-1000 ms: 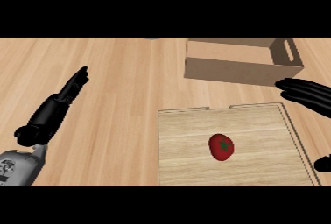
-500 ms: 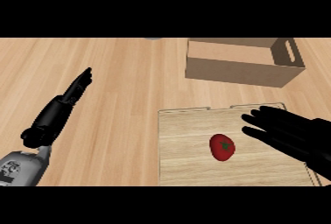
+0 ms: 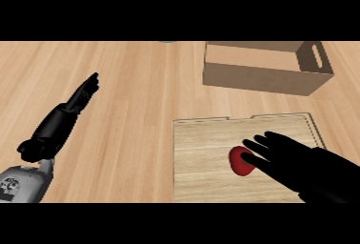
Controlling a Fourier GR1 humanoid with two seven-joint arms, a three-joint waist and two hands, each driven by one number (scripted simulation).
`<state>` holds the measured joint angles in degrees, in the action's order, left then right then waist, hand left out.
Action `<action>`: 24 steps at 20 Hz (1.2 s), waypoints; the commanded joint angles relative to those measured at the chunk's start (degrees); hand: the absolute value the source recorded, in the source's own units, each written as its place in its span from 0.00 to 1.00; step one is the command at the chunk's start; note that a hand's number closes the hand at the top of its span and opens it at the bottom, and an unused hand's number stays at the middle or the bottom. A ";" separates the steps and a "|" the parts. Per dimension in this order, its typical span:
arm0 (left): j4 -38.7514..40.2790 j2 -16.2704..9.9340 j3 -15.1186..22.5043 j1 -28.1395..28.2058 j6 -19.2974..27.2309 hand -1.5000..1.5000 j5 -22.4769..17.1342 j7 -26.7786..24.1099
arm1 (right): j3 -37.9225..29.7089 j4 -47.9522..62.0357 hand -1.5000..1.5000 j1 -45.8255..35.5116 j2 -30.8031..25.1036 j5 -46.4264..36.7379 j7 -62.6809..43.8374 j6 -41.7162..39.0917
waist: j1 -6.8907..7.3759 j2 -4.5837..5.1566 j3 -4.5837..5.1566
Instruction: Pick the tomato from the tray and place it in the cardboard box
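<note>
The tomato [image 3: 239,161] on the tray [image 3: 211,143] should be enclosed squarely; the right hand [image 3: 299,157] is spread wide over it.

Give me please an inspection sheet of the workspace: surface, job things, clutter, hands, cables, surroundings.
Surface: wooden counter, light grain.
Job's things: tomato lies on the wooden tray, partly hidden by the right hand; cardboard box stands beyond the tray, open on top.
Clutter: small grey object at the far edge, too cut off to identify.
Hands: right hand over the tray, fingers straight, at the tomato; left hand open, fingers straight, over the counter at the left.
Cables: nothing seen.
Surroundings: nothing seen.
</note>
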<state>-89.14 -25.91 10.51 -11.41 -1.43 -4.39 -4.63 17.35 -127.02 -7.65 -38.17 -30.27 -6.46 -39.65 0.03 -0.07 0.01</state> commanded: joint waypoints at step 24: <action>1.13 7.85 -7.64 -4.13 -7.80 0.50 7.42 3.67 | 3.62 13.19 0.00 2.14 12.75 -23.96 9.75 4.22 | -0.18 0.06 -0.02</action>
<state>-88.62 -18.57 4.18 -12.94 -7.69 2.88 -2.92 22.87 -114.08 -6.79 -26.00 -54.85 0.64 -35.04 -0.01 -0.01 0.00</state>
